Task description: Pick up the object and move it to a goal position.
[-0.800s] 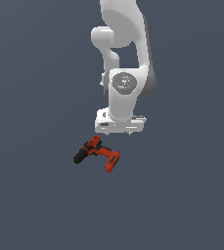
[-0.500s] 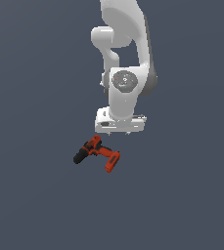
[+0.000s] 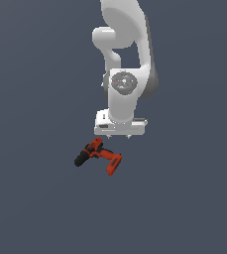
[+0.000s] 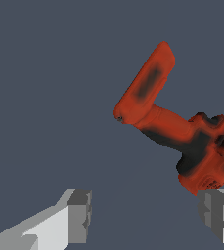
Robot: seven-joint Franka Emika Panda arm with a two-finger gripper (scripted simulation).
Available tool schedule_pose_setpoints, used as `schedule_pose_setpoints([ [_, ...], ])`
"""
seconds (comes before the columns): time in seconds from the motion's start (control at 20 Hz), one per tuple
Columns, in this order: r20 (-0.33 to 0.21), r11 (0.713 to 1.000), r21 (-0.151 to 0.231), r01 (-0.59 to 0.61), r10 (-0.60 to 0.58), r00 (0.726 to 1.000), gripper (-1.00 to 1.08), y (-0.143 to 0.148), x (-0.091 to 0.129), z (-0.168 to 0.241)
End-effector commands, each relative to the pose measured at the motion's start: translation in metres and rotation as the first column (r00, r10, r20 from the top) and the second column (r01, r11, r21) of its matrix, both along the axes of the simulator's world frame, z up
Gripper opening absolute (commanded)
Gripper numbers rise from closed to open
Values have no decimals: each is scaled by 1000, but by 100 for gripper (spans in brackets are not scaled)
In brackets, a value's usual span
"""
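The hand (image 4: pixel 145 219) is spread wide and holds nothing — its fingers (image 4: pixel 79 215) hang above the worktop (image 3: pixel 35 198). Just below and beyond them lies the drill (image 3: pixel 98 156) on its side, nearer one fingertip, untouched.

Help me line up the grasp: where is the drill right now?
In the exterior view the drill lies on the grey floor just below the open pincer, slightly toward that view's left, untouched. Its black chuck end points to the exterior view's left, the battery base to its right.
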State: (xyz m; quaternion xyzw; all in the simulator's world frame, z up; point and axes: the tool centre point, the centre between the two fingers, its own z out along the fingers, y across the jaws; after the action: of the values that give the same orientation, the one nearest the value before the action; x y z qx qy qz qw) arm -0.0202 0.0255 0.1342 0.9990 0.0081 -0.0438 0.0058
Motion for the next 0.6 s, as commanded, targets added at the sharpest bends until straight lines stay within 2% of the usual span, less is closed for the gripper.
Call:
schedule_pose_setpoints([
  [0.0,1,999,-1,34,-34,999,68,-8,5,-3],
  [0.3,7,985,-4,174,-174,985,68,-43,27,-17],
  [0.55,17,940,-11,342,-342,940,68,-90,49,-35],
])
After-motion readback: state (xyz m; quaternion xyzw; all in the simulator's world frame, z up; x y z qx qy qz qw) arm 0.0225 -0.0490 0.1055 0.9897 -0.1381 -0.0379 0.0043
